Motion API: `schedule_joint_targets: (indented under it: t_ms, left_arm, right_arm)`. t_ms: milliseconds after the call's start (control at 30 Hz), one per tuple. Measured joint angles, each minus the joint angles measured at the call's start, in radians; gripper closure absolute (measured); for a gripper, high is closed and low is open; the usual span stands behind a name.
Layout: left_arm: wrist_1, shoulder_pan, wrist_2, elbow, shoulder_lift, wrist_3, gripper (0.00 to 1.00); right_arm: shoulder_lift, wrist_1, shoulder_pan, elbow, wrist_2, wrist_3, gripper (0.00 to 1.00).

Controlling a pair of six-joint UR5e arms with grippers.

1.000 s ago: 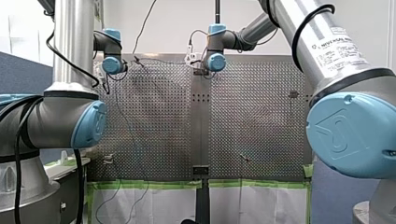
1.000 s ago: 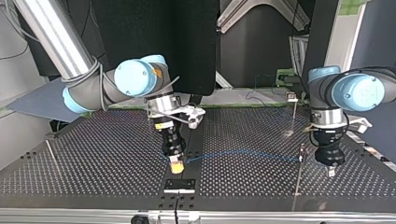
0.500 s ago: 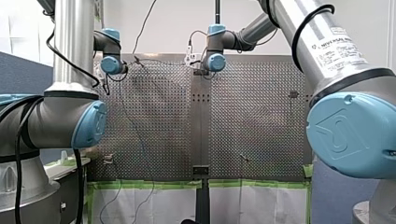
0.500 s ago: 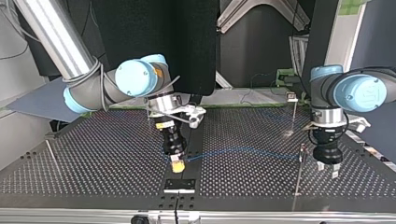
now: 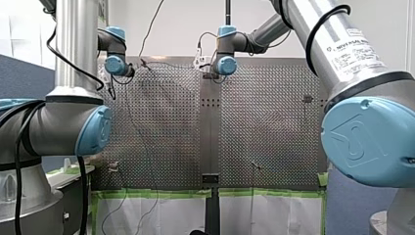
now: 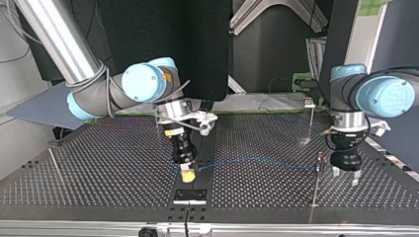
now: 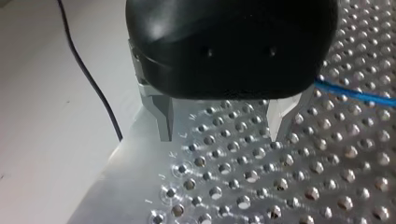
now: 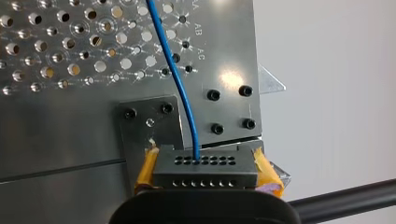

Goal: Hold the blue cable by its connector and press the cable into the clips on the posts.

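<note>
- Spreading across the top view is a dark perforated metal counter (image 6: 99, 163), backed by dark panels and grey framing.
- Green tape (image 5: 156, 193) lines the counter's edge in the front view, with white sheeting below it.
- A small dark plate (image 6: 189, 195) lies on the counter just in front of the connector (image 8: 208, 168) in the top view.
- One thin upright post (image 6: 316, 185) stands well to the view's right of the connector, a second post (image 6: 310, 121) stands farther back from it, and a third post (image 6: 56, 167) is far off on the connector's other side.
- A thin black wire (image 7: 88, 79) runs off the counter's edge beside the left fingers (image 7: 164, 119).
- The right fingers (image 8: 146, 169), yellow-padded, clamp the connector from both sides.
- The left fingers, bare metal, stand wide apart with only counter between them, well right of the connector in the top view, just past that upright post.
- The blue cable (image 6: 252, 159) leaves the connector's holed face and runs side to side across the top view to that upright post, bowing gently upward midway. Whether a clip holds it there I cannot tell.
</note>
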Motion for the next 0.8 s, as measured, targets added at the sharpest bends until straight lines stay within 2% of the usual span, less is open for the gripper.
schedule_joint_targets:
  t_ms: [467, 800]
  left_arm:
    - [-0.118, -0.025, -0.027, -0.019, 0.061, -0.026, 0.0]
    - [-0.202, -0.039, -0.054, -0.029, 0.077, -0.028, 0.0]
  right_arm:
    - [0.001, 0.004, 0.001, 0.001, 0.002, -0.001, 1.0]
    - [0.003, 0.008, 0.003, 0.002, 0.005, -0.01, 1.0]
